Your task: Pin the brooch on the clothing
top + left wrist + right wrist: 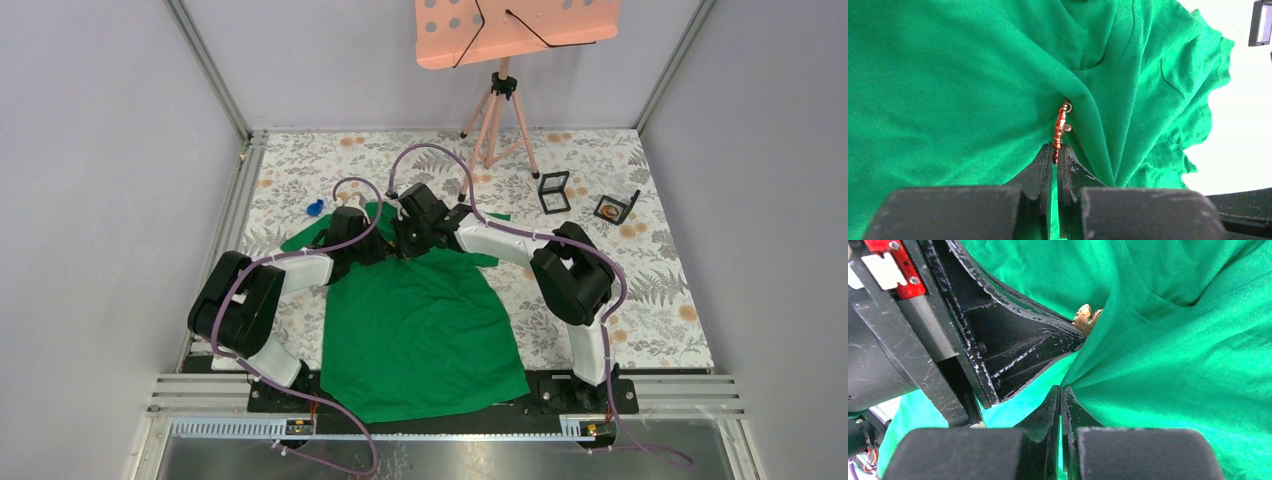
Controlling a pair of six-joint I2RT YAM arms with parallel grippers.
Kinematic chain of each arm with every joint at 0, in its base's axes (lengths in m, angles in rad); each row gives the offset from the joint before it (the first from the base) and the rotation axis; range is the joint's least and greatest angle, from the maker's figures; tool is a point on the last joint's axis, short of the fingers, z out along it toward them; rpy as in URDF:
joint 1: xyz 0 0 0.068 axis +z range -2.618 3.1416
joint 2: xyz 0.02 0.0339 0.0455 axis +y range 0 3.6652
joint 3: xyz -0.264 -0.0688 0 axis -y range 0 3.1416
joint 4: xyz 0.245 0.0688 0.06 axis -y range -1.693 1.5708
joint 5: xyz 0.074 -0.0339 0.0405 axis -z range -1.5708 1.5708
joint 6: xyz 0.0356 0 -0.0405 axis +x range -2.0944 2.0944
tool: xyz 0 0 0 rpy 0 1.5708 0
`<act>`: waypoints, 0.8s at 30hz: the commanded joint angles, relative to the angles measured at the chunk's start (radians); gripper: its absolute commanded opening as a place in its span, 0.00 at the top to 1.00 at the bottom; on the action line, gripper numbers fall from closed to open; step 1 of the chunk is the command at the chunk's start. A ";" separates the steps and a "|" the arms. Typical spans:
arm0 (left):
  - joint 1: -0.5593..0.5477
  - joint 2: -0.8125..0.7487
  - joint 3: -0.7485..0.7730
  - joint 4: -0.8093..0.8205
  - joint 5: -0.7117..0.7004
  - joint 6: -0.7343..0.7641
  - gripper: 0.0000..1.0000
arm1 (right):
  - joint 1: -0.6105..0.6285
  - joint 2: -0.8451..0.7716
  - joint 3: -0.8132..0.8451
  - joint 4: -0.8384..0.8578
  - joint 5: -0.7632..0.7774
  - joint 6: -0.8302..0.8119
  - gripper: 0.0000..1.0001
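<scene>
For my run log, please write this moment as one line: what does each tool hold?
left tool: shut on brooch | right tool: shut on shirt fold | brooch: touches shirt near neck | pinned: cannot tell

Glossy black joint housings alternate with smooth white link shells on both the left arm (240, 300) and the right arm (572, 275). A thin purple cable (430, 146) loops along each, and each is bolted to a flat black base plate (280, 395). The left gripper (1057, 150) and right gripper (1060, 392) have matte black wedge-shaped fingers (1035, 170), scuffed with pale scratches (a red plate (900, 270) with silver screws sits behind the left pair).
</scene>
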 commanded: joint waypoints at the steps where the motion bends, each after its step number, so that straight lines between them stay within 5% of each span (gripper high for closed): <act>1: -0.003 0.010 0.025 0.042 -0.014 0.013 1.00 | 0.002 -0.023 0.020 0.016 -0.085 -0.026 1.00; 24: 0.000 -0.087 -0.035 0.142 0.051 0.028 1.00 | -0.016 0.068 -0.012 -0.005 0.001 -0.015 1.00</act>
